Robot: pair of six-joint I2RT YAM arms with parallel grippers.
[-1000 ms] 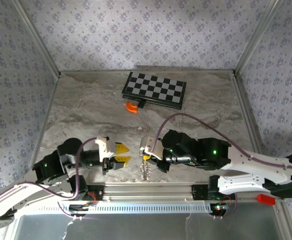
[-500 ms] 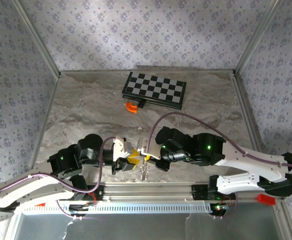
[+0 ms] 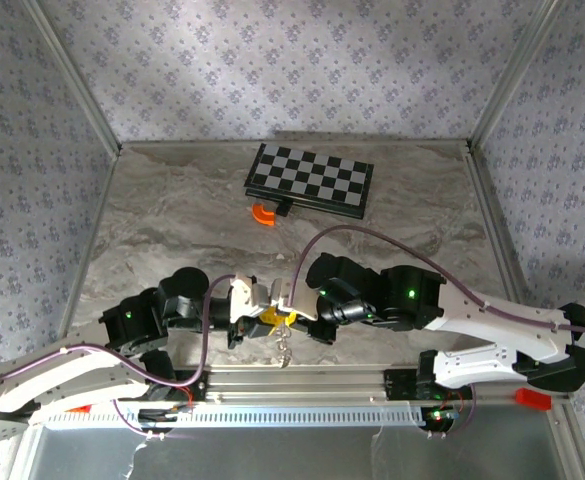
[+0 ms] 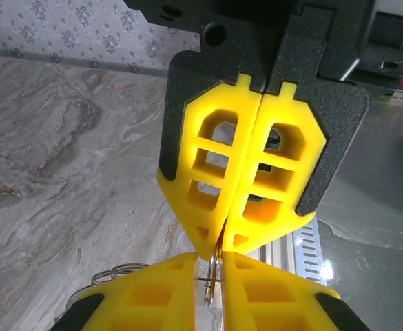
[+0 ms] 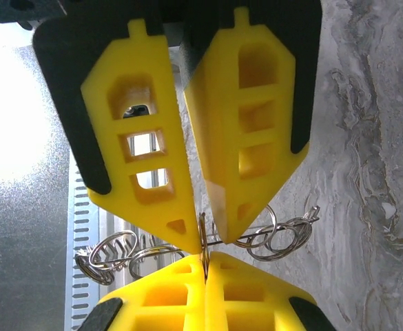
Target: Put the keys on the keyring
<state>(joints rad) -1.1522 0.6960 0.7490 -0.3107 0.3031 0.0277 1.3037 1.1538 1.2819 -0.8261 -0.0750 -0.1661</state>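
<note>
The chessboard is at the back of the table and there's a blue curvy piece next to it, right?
Not quite. The curvy piece is orange, not blue, as the top view shows. The rest holds: the chessboard is at the back of the table, with that piece next to it.

In the top view the left arm [image 3: 72, 365] reaches in from the lower left and the right arm [image 3: 492, 320] from the lower right. Both lie low, elbows bent. The left tool [image 3: 271, 318] and the right tool [image 3: 289, 318] meet tip to tip at bottom centre. The right tool's fingers press flat together on the ring [image 4: 209, 286]. The left tool's fingers stand a slit apart, closing on the same wire.
</note>
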